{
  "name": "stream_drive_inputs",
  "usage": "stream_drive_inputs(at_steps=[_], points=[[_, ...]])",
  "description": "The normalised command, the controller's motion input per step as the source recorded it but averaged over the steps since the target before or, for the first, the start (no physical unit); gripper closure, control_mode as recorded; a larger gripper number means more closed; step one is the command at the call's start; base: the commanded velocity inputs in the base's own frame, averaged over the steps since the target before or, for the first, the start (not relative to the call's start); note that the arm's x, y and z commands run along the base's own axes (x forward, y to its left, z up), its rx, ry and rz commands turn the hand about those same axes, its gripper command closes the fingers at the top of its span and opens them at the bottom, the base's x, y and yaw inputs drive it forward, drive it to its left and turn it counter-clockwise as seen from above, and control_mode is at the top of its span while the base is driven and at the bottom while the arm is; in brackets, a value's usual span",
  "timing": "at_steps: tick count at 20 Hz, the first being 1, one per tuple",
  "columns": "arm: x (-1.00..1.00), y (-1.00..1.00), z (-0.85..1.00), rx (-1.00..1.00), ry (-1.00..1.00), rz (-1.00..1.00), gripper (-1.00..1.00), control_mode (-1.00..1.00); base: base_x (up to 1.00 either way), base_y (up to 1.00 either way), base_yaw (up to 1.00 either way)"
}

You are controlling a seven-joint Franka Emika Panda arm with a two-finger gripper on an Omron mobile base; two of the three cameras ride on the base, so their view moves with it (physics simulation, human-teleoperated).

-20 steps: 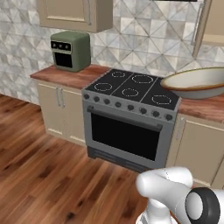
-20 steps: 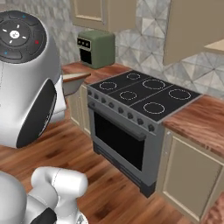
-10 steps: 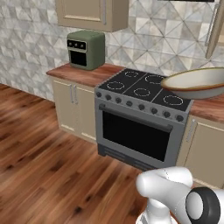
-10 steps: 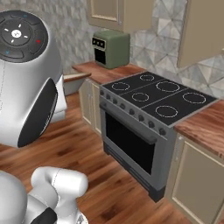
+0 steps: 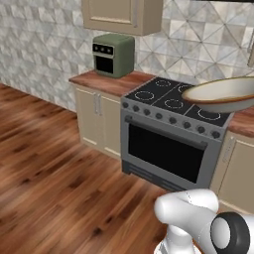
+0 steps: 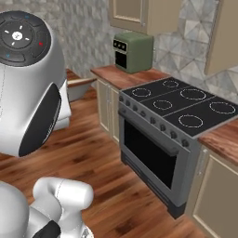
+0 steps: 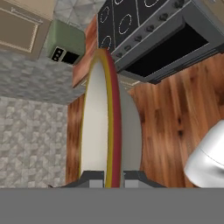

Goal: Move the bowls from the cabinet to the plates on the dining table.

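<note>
— One bowl (image 7: 103,127) is in play, the wide cream one with the tan-brown rim. Where is it?

— In the air, its rim wedged between the two fingertips of the pincer (image 7: 113,178), which is clamped on it.

— And beyond it?

— In the left base view the bowl (image 5: 223,95) hangs over the right side of the black stove (image 5: 176,96). Far left on the desk (image 5: 111,82) stands a green oven (image 5: 113,54), under the cabinet (image 5: 121,15).
</note>
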Motion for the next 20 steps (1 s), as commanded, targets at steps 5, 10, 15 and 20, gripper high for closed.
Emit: stream_drive_inputs(at_steps=[5, 10, 15, 20], points=[[0.00, 0.00, 0.00, 0.00, 0.00, 0.00, 1.00, 1.00, 0.00, 0.06, 0.25], [0.00, 0.00, 0.00, 0.00, 0.00, 0.00, 1.00, 1.00, 0.00, 0.06, 0.25], [0.00, 0.00, 0.00, 0.00, 0.00, 0.00, 1.00, 1.00, 0.00, 0.09, 0.25], [0.00, 0.00, 0.00, 0.00, 0.00, 0.00, 1.00, 1.00, 0.00, 0.12, 0.24]])
